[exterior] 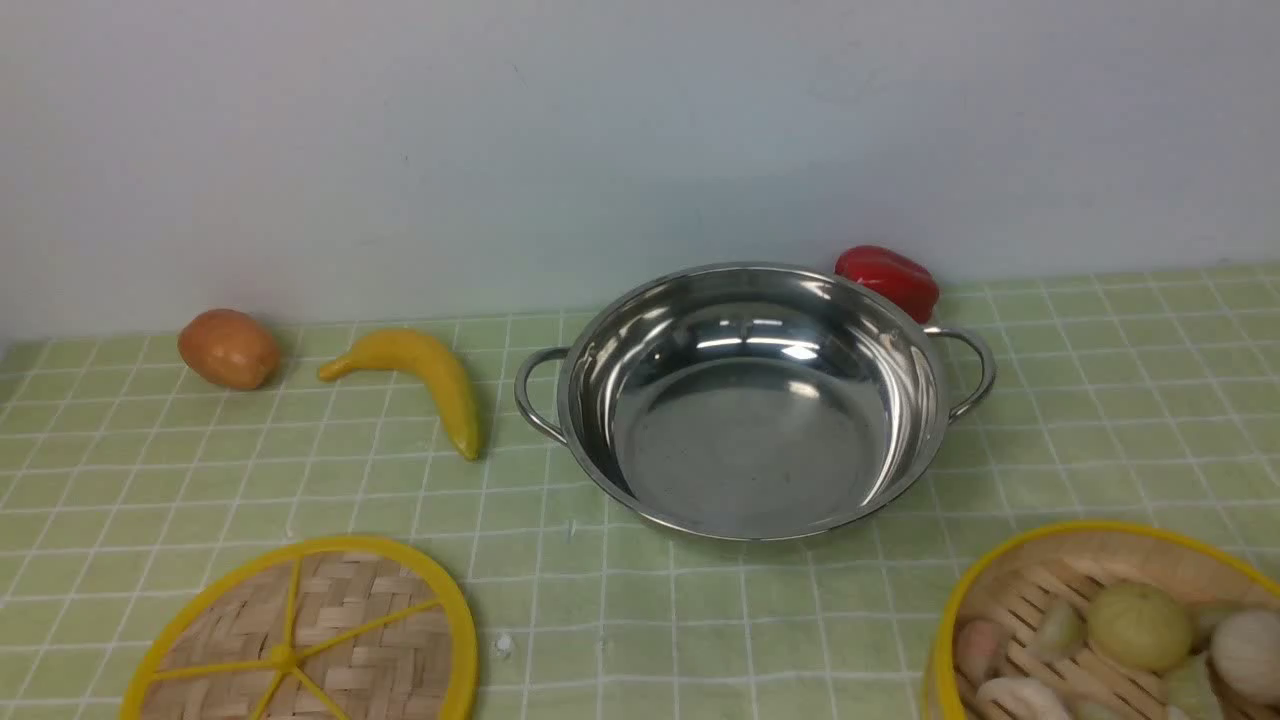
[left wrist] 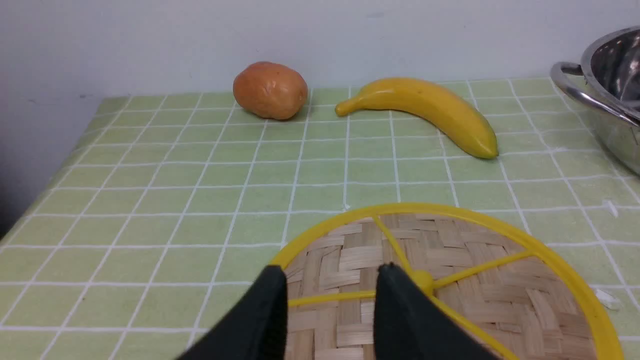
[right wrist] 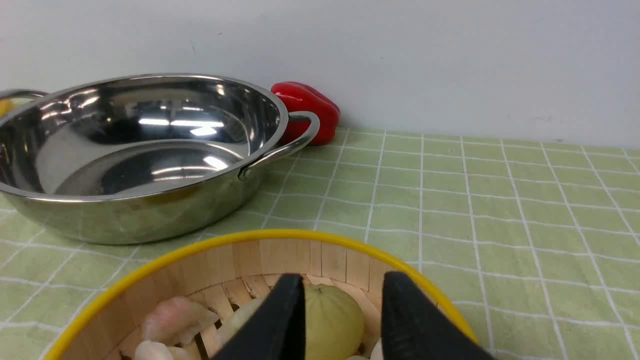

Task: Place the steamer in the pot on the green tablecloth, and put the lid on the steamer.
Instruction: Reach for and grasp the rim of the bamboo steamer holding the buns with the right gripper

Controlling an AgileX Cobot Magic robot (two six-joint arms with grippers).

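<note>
The empty steel pot (exterior: pixel 750 400) stands mid-table on the green tablecloth (exterior: pixel 1100 400); it also shows in the right wrist view (right wrist: pixel 135 155). The lid (exterior: pixel 300 640) lies flat at the front left. The steamer (exterior: pixel 1100 620), holding several dumplings and buns, sits at the front right. No gripper shows in the front view. In the left wrist view my left gripper (left wrist: pixel 330 280) hangs open above the lid (left wrist: pixel 450 280), beside its centre knob. In the right wrist view my right gripper (right wrist: pixel 342 285) hangs open above the steamer (right wrist: pixel 240 260), near its far wall.
A banana (exterior: pixel 420 380) and a brown potato (exterior: pixel 228 348) lie left of the pot. A red pepper (exterior: pixel 888 278) sits behind the pot's right handle by the white wall. The cloth's left edge drops off in the left wrist view (left wrist: pixel 50 170).
</note>
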